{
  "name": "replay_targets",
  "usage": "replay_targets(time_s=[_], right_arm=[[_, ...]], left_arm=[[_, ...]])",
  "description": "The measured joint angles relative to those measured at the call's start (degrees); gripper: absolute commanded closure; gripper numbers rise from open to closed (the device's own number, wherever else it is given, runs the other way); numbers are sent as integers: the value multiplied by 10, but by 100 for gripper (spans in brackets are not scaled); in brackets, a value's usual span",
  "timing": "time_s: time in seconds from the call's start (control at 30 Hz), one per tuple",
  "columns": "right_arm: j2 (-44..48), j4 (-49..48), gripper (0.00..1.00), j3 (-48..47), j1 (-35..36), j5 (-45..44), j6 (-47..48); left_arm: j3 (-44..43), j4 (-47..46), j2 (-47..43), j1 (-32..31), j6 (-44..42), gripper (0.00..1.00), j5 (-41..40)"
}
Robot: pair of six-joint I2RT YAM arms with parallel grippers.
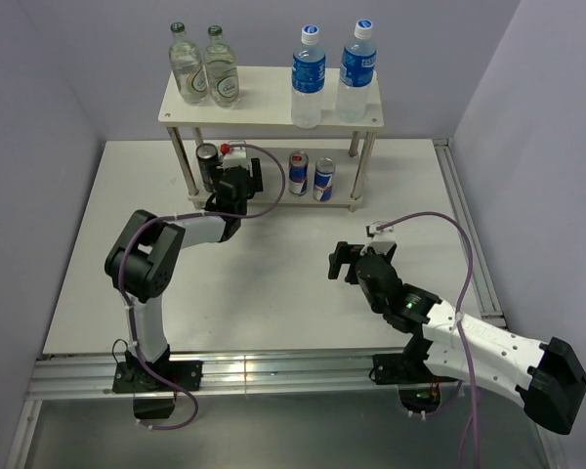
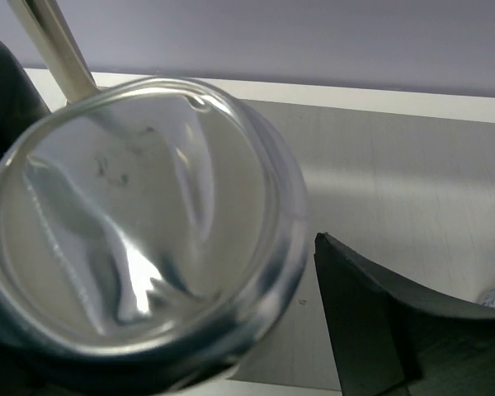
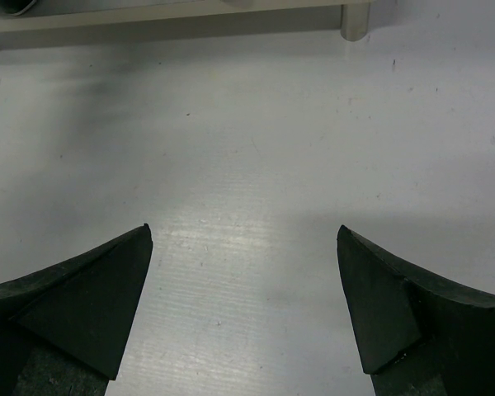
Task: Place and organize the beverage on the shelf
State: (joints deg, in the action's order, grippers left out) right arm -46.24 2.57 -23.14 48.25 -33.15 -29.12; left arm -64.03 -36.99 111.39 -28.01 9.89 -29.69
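The cream-white shelf (image 1: 264, 90) stands at the back. Two water bottles (image 1: 309, 73) are upright on its top board at the right. Two blue-silver-red cans (image 1: 311, 176) and two dark cans (image 1: 207, 162) stand on the lower board. My left gripper (image 1: 232, 176) reaches in at the lower board's left part. In the left wrist view a dark can's silver end (image 2: 132, 223) fills the left, with a gap to my right finger (image 2: 371, 322); the left finger is hidden, and the other dark can (image 2: 0, 99) sits at the edge. My right gripper (image 1: 340, 262) is open and empty over bare table, as the right wrist view (image 3: 243, 231) shows.
Two clear glass bottles with green caps (image 1: 203, 66) stand on the top board's left part. A thin shelf leg (image 2: 54, 41) rises just behind the can. The shelf's lower board edge (image 3: 148, 15) and a leg (image 3: 355, 21) lie ahead of my right gripper.
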Motion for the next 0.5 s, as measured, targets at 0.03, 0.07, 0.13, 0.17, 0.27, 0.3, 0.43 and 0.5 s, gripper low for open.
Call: replay_targets(time_s=[0.03,0.07,0.13,0.17,0.27,0.3,0.43,0.5], right_arm=[[1,0,0,0,0,0,0],[2,0,0,0,0,0,0],[5,0,0,0,0,0,0],[7,0,0,0,0,0,0],[12,0,0,0,0,0,0],[14,0,0,0,0,-1,0],[24,0,0,4,0,-1,0],[28,0,0,4,0,-1,0]], left_arm=[[0,0,0,-1,0,14,-1],[0,0,0,-1,0,14,-1],[0,0,0,-2,0,13,-1],[0,0,0,-3,0,13,-2],[1,1,-1,-7,0,13,-6],[3,1,-3,-9,0,13,-8],[21,3,-19,-19,1,12,-17],[30,4,-28,-25,1,12,-22]])
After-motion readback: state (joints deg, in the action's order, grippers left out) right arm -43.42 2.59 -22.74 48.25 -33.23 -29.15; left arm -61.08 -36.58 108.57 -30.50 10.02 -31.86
